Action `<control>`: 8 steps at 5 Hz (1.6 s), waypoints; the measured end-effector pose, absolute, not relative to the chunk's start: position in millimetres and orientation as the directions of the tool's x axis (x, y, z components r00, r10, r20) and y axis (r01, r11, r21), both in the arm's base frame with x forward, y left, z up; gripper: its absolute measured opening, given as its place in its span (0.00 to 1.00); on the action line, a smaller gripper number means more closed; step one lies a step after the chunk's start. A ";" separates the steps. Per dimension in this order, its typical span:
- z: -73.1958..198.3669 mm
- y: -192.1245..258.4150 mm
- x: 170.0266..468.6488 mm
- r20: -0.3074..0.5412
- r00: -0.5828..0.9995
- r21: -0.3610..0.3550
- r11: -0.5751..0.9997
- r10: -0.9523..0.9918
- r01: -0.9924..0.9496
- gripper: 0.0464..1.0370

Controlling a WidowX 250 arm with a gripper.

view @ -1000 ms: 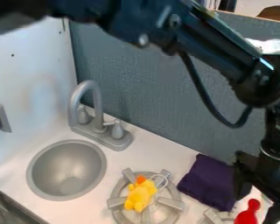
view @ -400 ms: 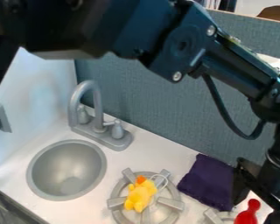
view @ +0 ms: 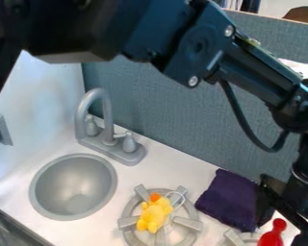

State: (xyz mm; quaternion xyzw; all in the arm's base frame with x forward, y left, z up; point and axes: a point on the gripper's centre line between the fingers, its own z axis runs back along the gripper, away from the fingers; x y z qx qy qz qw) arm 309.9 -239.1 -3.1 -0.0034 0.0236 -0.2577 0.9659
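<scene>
At seven to eight o'clock you have the sink (view: pixel 73 186). At six, the yellow toy (view: pixel 155 215) rests on a burner (view: pixel 188 223), whose raised prongs likely prop it. The purple cloth (view: pixel 226 201) lies at five; farther out, the red object (view: pixel 272 236) is near your end effector (view: pixel 286 215), whose opening and hold you cannot tell.

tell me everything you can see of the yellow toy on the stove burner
The yellow toy is small, bright and lumpy, soft-looking, perhaps plush, with rounded bulges along its body and an orange tip at the end toward the back wall. A thin pale loop arcs out beside its upper right side. It lies on the grey burner, left of the burner's middle. It looks whole; finer features are too small to tell.
</scene>
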 end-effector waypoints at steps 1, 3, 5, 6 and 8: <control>-2.7 -237.4 312.8 -0.039 0.868 -0.034 0.869 -0.495 0.494 0.61; -4.0 -236.3 312.0 -0.043 0.887 -0.030 0.888 -0.460 0.459 0.29; 72.2 -201.8 284.4 0.119 0.924 0.016 0.931 -0.364 0.365 0.29; 99.5 -181.0 262.1 0.164 0.949 0.007 0.962 -0.270 0.273 0.29; 85.9 -103.1 217.9 -0.032 0.999 0.100 0.994 -0.042 0.045 0.29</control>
